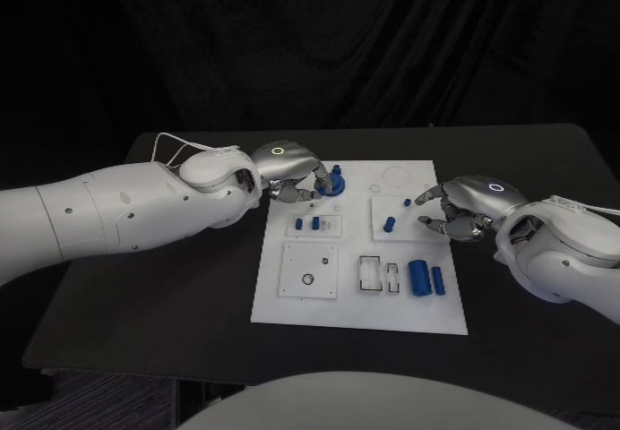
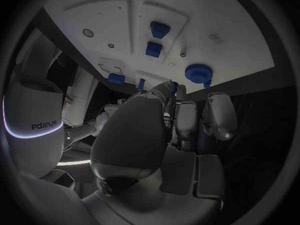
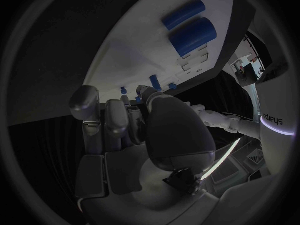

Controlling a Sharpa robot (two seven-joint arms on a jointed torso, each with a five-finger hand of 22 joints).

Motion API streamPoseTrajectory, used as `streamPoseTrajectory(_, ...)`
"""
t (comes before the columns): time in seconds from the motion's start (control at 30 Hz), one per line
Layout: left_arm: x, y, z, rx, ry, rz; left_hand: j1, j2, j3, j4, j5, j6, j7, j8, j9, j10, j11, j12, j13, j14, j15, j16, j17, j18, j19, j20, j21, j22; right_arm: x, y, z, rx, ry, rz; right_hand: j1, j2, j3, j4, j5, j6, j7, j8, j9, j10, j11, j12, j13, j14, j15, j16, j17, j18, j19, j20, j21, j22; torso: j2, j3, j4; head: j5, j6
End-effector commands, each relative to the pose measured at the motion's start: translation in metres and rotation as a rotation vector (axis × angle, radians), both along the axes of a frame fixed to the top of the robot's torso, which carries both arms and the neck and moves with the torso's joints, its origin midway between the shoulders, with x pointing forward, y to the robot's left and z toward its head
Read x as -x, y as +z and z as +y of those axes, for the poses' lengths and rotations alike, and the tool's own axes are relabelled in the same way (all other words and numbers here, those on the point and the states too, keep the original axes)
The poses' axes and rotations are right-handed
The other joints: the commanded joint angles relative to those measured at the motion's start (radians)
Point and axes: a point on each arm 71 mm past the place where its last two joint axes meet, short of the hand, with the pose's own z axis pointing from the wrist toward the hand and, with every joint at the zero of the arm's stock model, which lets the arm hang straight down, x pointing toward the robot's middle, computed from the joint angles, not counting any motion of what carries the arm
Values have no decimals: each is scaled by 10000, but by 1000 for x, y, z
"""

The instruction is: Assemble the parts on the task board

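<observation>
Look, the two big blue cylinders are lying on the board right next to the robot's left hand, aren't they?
Not quite. The two big blue cylinders do lie on the task board, but toward its near right corner, closer to the right hand. The left hand is at the far left, by the round blue part. The head view shows this.

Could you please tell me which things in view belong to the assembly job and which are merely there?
Job: task board; round blue part; two blue cylinders; small blue parts; left hand; right hand.
Merely there: black table.
</observation>
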Motion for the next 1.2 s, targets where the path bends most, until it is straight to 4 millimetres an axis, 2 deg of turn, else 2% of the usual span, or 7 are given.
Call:
streamPoseTrajectory(0.03,0,-2,4,-486,272,546,-75,-40,-15,67,-77,54,16,40,27,148,-16,-31,-17,104,3,68,114,-121,48,6,71,1586,-1,0,-1,105,-129,70,50,-44,34,0,-10,61,11,17,-13,-73,24,-53,715,-24,-32,-66,-15,45,16,-2,-60,823,1,15,3,-19,0)
streamPoseTrajectory(0.13,-1,-3,8,-611,390,668,-81,-51,-19,73,-110,38,5,25,27,169,-19,-57,-29,100,2,57,79,-120,46,6,63,1584,-1,0,-1,113,-117,79,48,-44,36,3,-20,62,11,14,-17,-79,25,-59,709,-31,-31,-79,-30,49,8,-2,-89,816,-8,8,23,-29,0)
streamPoseTrajectory(0.27,-2,-6,14,-758,580,810,-94,-66,-8,107,-138,-18,6,-31,28,124,5,-254,-125,69,13,4,-34,-110,25,7,7,1570,-1,-1,-1,128,-102,92,48,-44,37,4,-23,63,12,13,-19,-82,25,-64,705,-31,-30,-76,-25,49,8,-1,-87,817,-1,31,34,-36,0)
streamPoseTrajectory(0.43,-4,-11,17,-873,836,932,-74,-94,4,101,-122,-76,24,-88,21,217,32,-326,-165,126,22,41,50,-133,91,3,122,1602,-2,-1,-1,139,-105,96,49,-43,38,4,-24,63,12,13,-20,-83,25,-64,705,-33,-30,-83,-34,51,4,-1,-100,813,18,-17,40,-4,0)
streamPoseTrajectory(0.83,-7,-18,18,-863,1105,926,-91,-121,1,116,-104,-95,55,-128,19,279,62,-384,-185,136,33,23,-5,-128,94,-3,99,1596,-2,-1,-2,150,-110,102,53,-41,43,3,-28,64,12,10,-24,-85,25,-66,703,-36,-29,-85,-34,51,3,-1,-103,813,12,-18,39,-34,0)
streamPoseTrajectory(1.0,-7,-20,16,-839,1074,936,-136,-126,1,156,-78,-105,54,-156,18,221,94,-495,-231,61,57,-71,-183,-108,42,1,-14,1564,-2,-1,-1,145,-84,99,62,-39,52,-1,-32,60,14,3,-31,-88,27,-70,700,-40,-28,-89,-36,52,0,0,-113,812,4,-3,-1,9,0)
streamPoseTrajectory(1.2,-6,-22,13,-698,1009,847,-119,-144,29,154,-47,-285,-22,-285,-21,267,108,-567,-262,76,69,-78,-162,-113,53,7,-4,1568,-2,-1,0,145,-79,98,69,-37,58,-5,-33,56,15,-3,-36,-89,28,-71,700,-43,-28,-95,-43,53,-3,1,-125,809,1,2,-5,-13,0)
